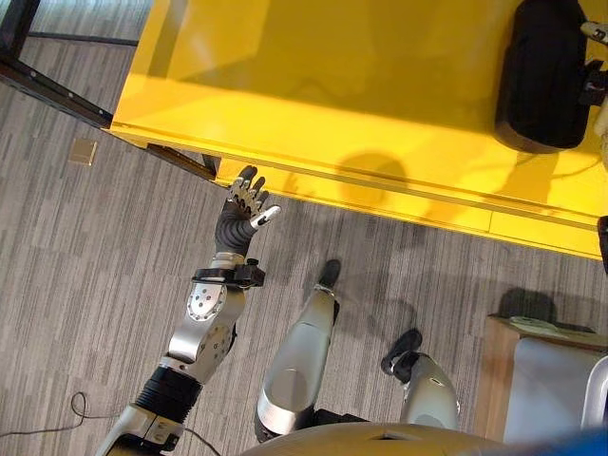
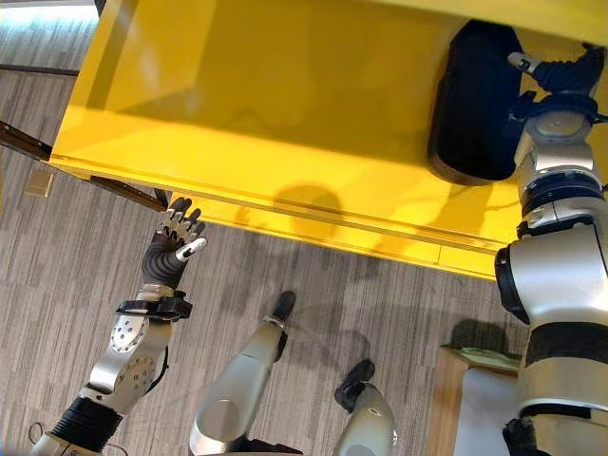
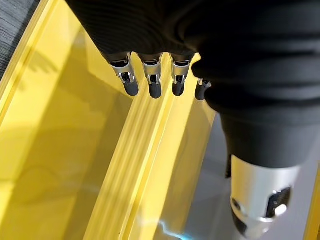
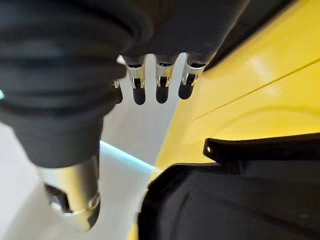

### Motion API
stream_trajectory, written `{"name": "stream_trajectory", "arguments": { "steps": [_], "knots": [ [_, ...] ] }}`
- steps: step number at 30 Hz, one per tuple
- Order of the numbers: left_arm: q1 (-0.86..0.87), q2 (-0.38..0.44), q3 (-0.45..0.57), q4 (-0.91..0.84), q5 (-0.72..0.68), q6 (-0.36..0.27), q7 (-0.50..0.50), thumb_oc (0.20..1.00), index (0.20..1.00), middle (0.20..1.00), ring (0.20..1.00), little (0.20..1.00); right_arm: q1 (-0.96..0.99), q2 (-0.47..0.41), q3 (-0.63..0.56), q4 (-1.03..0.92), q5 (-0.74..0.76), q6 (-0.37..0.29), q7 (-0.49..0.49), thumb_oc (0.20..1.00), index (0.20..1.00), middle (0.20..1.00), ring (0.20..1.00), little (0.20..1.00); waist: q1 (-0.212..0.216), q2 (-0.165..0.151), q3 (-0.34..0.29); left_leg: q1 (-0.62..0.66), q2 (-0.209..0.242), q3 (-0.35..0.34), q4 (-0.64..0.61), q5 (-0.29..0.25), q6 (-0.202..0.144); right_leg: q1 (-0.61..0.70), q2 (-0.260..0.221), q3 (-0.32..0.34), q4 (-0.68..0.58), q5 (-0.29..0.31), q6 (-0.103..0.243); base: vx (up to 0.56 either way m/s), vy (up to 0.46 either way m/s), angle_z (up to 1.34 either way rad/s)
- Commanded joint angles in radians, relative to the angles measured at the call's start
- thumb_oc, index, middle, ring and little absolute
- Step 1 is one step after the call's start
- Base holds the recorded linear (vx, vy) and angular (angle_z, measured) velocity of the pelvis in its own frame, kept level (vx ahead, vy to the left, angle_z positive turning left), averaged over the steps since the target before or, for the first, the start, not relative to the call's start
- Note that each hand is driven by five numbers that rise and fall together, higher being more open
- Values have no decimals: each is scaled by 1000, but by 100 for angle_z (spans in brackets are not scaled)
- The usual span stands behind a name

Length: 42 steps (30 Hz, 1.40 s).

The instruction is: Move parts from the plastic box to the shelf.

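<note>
We see the yellow shelf (image 1: pixel 313 104) across the upper part, and everything else we place from it. Our left hand (image 1: pixel 245 204) hangs just off its near edge above the grey floor (image 1: pixel 66 285), fingers straight and relaxed (holding nothing), while a black part (image 1: pixel 541 76) lies on the shelf's far right end. A small tan square (image 1: pixel 84 151) lies on the floor beside the shelf's left corner.

The shelf (image 1: pixel 313 104) is bright yellow, and the part (image 1: pixel 541 76) lying on it is black. The floor (image 1: pixel 85 247) is grey with fine streaks, bearing a small tan square (image 1: pixel 83 151).
</note>
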Motion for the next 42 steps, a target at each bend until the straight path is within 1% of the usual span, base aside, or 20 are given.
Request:
{"name": "stream_trajectory", "arguments": {
  "steps": [1, 2, 3, 7, 9, 10, 12, 13, 15, 17, 18, 19, 20, 24, 30, 33, 34, 37, 39, 42],
  "knots": [
    [14, 54, 56, -84, -18, -69, -9, 1000, 1000, 1000, 1000, 1000, -35, 22, 41, -137, -15, -81, -35, 1000, 1000, 1000, 1000, 1000, -36, -43, -30, -89, 90, 17, 118, -78, -59, 219, -14, 40, -166, 127, -2, -50, 9, -7],
    [17, 52, 63, -83, -19, -68, -8, 1000, 1000, 1000, 1000, 1000, -18, 24, 43, -193, -30, -87, -39, 1000, 1000, 1000, 1000, 1000, -41, -45, -31, -84, 94, 18, 115, -77, -60, 218, -12, 43, -168, 129, -2, -112, 61, -9],
    [23, 48, 71, -83, -18, -67, -7, 1000, 1000, 1000, 1000, 1000, 7, 25, 29, -252, -40, -93, -51, 1000, 1000, 1000, 1000, 1000, -49, -44, -30, -89, 93, 23, 103, -46, -52, 208, -16, 40, -174, 148, -7, -98, 51, -11],
    [49, 43, 98, -83, -14, -64, -7, 1000, 1000, 1000, 1000, 1000, 133, 25, -15, -513, -149, -101, -83, 1000, 1000, 1000, 1000, 1000, -76, -48, -31, -74, 108, 29, 88, -38, -52, 203, -12, 50, -177, 150, -8, -51, 21, -11],
    [56, 43, 105, -82, -12, -62, -7, 1000, 1000, 1000, 1000, 1000, 170, 15, -35, -569, -184, -95, -91, 1000, 1000, 1000, 1000, 1000, -80, -49, -32, -71, 109, 31, 84, -36, -52, 204, -12, 51, -179, 150, -8, -34, 1, -17],
    [69, 32, 122, -79, 3, -59, -7, 1000, 1000, 1000, 1000, 1000, 320, 23, -122, -770, -293, -97, -108, 1000, 1000, 1000, 1000, 1000, -102, -46, -29, -60, 118, 37, 75, -32, -51, 205, -9, 57, -183, 149, -8, -52, -7, -12],
    [77, 30, 131, -70, 19, -58, -10, 1000, 1000, 1000, 1000, 1000, 479, 48, -227, -916, -365, -100, -108, 1000, 1000, 1000, 1000, 1000, -109, -48, -32, -49, 125, 41, 62, -25, -51, 215, -5, 60, -199, 150, -6, -38, -28, -13],
    [77, 30, 131, -70, 19, -58, -10, 1000, 1000, 1000, 1000, 1000, 481, 48, -228, -917, -366, -99, -108, 1000, 1000, 1000, 1000, 1000, -108, -49, -33, -49, 125, 41, 62, -25, -51, 215, -5, 60, -199, 150, -6, -15, -31, -15],
    [88, 12, 146, -60, 33, -56, -11, 1000, 1000, 1000, 1000, 1000, 643, 111, -301, -1056, -411, -116, -91, 1000, 1000, 1000, 1000, 1000, -122, -46, -38, -28, 134, 46, 40, -17, -52, 224, 0, 67, -217, 150, -4, -6, -21, -13],
    [95, 13, 147, -59, 38, -52, -15, 1000, 1000, 1000, 1000, 1000, 705, 136, -326, -1108, -415, -121, -70, 1000, 1000, 1000, 1000, 1000, -124, -46, -44, -19, 138, 49, 30, -13, -52, 226, 3, 69, -225, 152, -3, 2, -24, -9],
    [104, 2, 157, -53, 47, -53, -16, 1000, 1000, 1000, 1000, 1000, 810, 210, -375, -1185, -393, -144, -56, 1000, 1000, 1000, 1000, 1000, -136, -46, -52, -1, 147, 54, 14, -7, -51, 231, 9, 76, -241, 156, 0, 7, -29, -13],
    [106, 4, 155, -53, 47, -54, -16, 1000, 1000, 1000, 1000, 1000, 816, 212, -379, -1190, -394, -142, -55, 1000, 1000, 1000, 1000, 1000, -133, -48, -53, 0, 147, 55, 13, -6, -52, 231, 9, 76, -242, 157, 0, 4, -57, -23],
    [114, 0, 166, -43, 58, -48, -12, 1000, 1000, 1000, 1000, 1000, 902, 285, -391, -1271, -378, -155, -32, 1000, 1000, 1000, 1000, 1000, -146, -50, -62, 25, 160, 63, -14, 6, -52, 241, 17, 87, -262, 168, 4, 2, -36, -22],
    [143, -20, 193, -30, 83, -49, -17, 1000, 1000, 1000, 1000, 1000, 1117, 406, -398, -1446, -361, -194, 53, 1000, 1000, 1000, 1000, 1000, -182, -58, -97, 90, 200, 87, -95, 47, -51, 249, 38, 129, -311, 200, 15, 4, -38, -25],
    [170, -35, 220, -24, 104, -59, -31, 1000, 1000, 1000, 1000, 1000, 1254, 432, -396, -1559, -383, -205, 104, 1000, 1000, 1000, 1000, 1000, -218, -61, -133, 164, 243, 117, -172, 79, -55, 257, 55, 179, -350, 218, 21, -3, -33, -30],
    [175, -44, 231, -12, 120, -77, -35, 1000, 1000, 1000, 1000, 1000, 1315, 441, -383, -1581, -375, -214, 125, 1000, 1000, 1000, 1000, 1000, -254, -57, -158, 245, 295, 169, -250, 113, -73, 247, 79, 239, -367, 214, 18, -33, -21, -52],
    [175, -44, 231, -12, 120, -77, -35, 1000, 1000, 1000, 1000, 1000, 1315, 441, -383, -1582, -375, -214, 125, 1000, 1000, 1000, 1000, 1000, -253, -57, -158, 247, 295, 170, -251, 114, -73, 247, 79, 240, -367, 214, 18, -28, -53, -70],
    [178, -66, 229, -7, 115, -79, -53, 1000, 1000, 1000, 1000, 1000, 1382, 437, -405, -1595, -342, -215, 142, 1000, 1000, 1000, 1000, 1000, -290, -47, -161, 308, 347, 203, -273, 131, -91, 238, 120, 289, -320, 165, -6, -45, -91, -41],
    [178, -71, 225, -7, 115, -79, -53, 1000, 1000, 1000, 1000, 1000, 1383, 437, -409, -1588, -331, -218, 141, 1000, 1000, 1000, 1000, 1000, -299, -43, -161, 318, 353, 207, -274, 131, -92, 235, 126, 295, -305, 157, -11, -33, -57, -39],
    [159, -82, 210, -6, 109, -78, -59, 1000, 1000, 1000, 1000, 1000, 1389, 429, -425, -1568, -285, -229, 140, 1000, 1000, 1000, 1000, 1000, -317, -20, -141, 338, 374, 181, -285, 157, -94, 182, 173, 348, -167, 86, -45, -85, -119, -16]
  ]
}}
